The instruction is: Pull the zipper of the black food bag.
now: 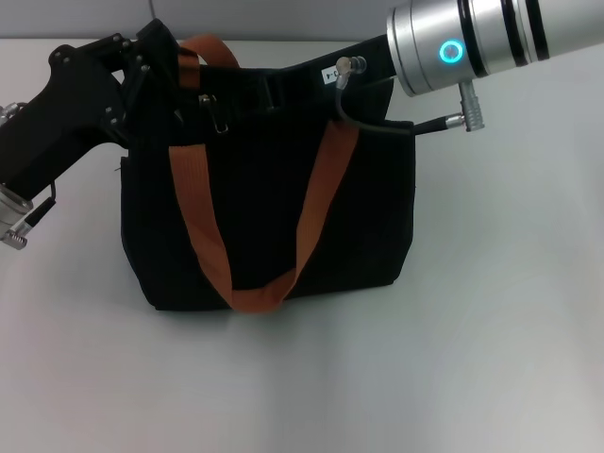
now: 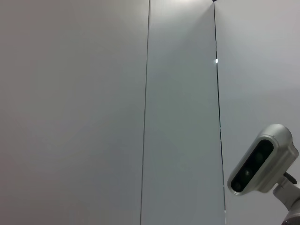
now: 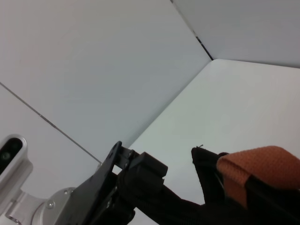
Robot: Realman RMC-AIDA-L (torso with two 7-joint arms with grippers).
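The black food bag (image 1: 274, 208) stands upright in the middle of the white table, with its orange-brown straps (image 1: 203, 226) hanging down its front. The small silver zipper pull (image 1: 218, 119) hangs at the bag's top edge, left of centre. My left gripper (image 1: 151, 61) is shut on the bag's top left corner and holds it up. It also shows in the right wrist view (image 3: 136, 173), clamped on the black fabric (image 3: 211, 168) beside a strap (image 3: 258, 173). My right gripper (image 1: 283, 87) lies along the bag's top edge, to the right of the pull and black against the black fabric.
White table (image 1: 500, 321) spreads around the bag. My silver right forearm (image 1: 472, 42) reaches in from the top right with cables below it. The left wrist view shows only wall panels and a grey camera housing (image 2: 262, 159).
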